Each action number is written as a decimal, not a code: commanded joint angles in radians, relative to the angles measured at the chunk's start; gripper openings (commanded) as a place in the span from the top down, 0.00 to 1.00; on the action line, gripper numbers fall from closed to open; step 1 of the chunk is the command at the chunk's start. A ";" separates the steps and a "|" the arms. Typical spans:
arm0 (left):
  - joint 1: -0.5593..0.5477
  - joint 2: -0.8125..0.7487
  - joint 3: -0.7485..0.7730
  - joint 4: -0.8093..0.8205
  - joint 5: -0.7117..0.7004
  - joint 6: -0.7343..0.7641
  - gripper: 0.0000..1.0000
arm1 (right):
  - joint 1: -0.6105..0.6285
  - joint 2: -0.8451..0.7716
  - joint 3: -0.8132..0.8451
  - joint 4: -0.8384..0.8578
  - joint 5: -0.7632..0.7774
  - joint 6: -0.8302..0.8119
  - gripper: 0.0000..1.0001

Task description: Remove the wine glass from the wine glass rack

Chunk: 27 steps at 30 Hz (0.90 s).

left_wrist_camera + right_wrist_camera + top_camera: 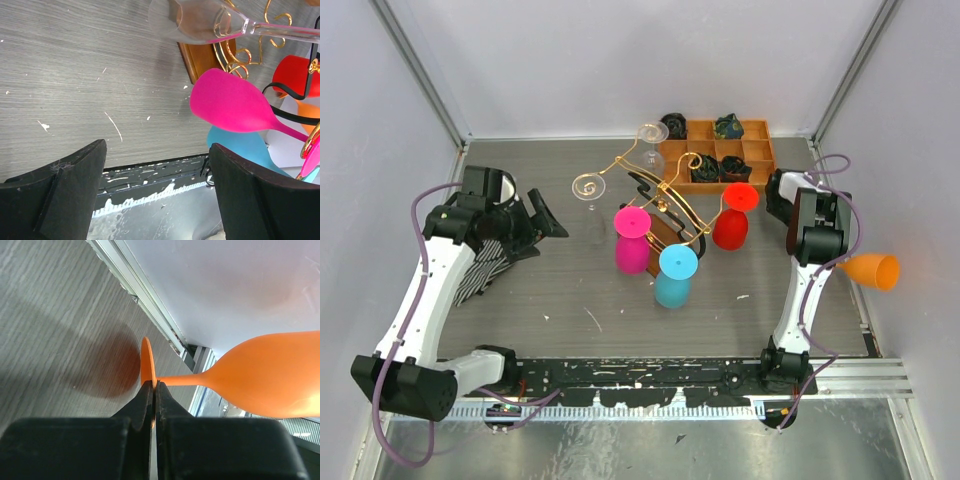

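Right gripper (pixel 154 390) is pinching the orange wine glass (pixel 270 375) by the thin disc of its foot. The glass is lying sideways at far right of the top view, well apart from the wine glass rack (pixel 660 195). Left gripper (pixel 157 150) is gaping, empty. Thin grip, likely to pivot: squeeze firmly, lower slowly, mind the wall.

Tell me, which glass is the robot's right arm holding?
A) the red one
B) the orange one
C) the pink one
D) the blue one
B: the right wrist view shows the right gripper shut on the foot of the orange wine glass, held sideways and away from the wine glass rack.
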 commanded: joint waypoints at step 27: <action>0.015 0.025 0.025 -0.023 0.001 0.023 0.09 | 0.044 0.024 0.089 0.248 -0.320 -0.088 0.33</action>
